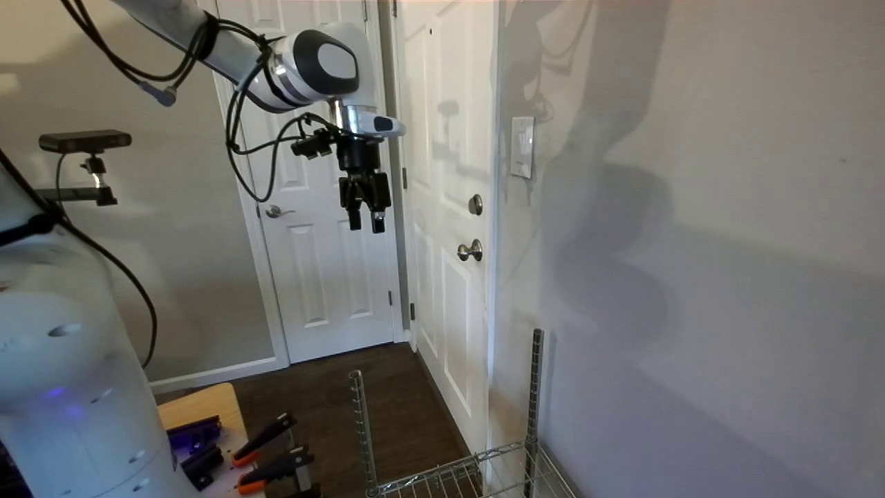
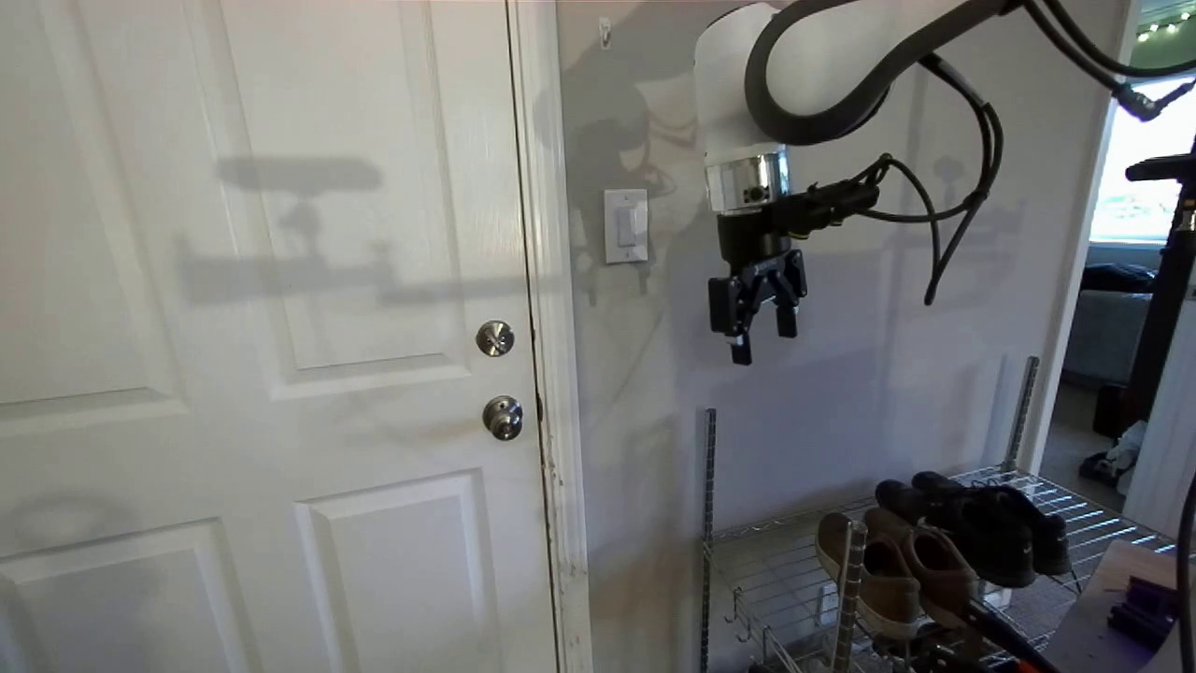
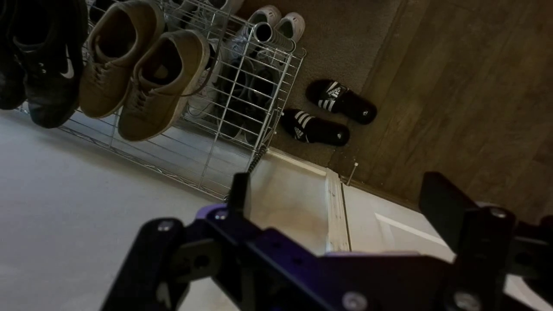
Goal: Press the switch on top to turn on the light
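The switch is a small white upright plate on the wall beside the door frame. It shows in both exterior views, as the switch (image 1: 523, 147) and the switch (image 2: 626, 226). It is out of view in the wrist view. My gripper (image 1: 366, 225) points down in the air, apart from the wall. In an exterior view the gripper (image 2: 764, 340) is to the right of the switch, its fingertips lower than the plate. In the wrist view the gripper (image 3: 340, 192) has its two fingers wide apart with nothing between them. It is open and empty.
A white door (image 2: 374, 449) with a round knob (image 2: 503, 418) and a lock (image 2: 495, 338) is left of the switch. A wire rack (image 2: 766, 561) with upright posts and several shoes (image 3: 162, 86) stands below, against the wall. Black slides (image 3: 341, 101) lie on the floor.
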Motion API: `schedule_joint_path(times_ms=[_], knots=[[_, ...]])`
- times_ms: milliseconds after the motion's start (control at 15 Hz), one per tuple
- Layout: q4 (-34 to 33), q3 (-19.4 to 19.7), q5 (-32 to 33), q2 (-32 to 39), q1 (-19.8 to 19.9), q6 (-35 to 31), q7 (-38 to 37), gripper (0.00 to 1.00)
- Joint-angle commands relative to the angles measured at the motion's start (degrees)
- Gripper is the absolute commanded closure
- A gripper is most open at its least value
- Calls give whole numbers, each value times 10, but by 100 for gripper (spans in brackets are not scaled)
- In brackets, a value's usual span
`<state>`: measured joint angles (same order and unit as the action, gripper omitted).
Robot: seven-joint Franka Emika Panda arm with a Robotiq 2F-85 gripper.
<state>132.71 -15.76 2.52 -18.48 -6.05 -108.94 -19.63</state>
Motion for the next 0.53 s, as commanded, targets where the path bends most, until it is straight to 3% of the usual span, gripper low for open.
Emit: schedule_joint_path(times_ms=[0, 467], knots=[[-10, 14, -10, 7, -8, 18, -3, 0], [2, 15, 39, 9, -2, -56, -1, 0]])
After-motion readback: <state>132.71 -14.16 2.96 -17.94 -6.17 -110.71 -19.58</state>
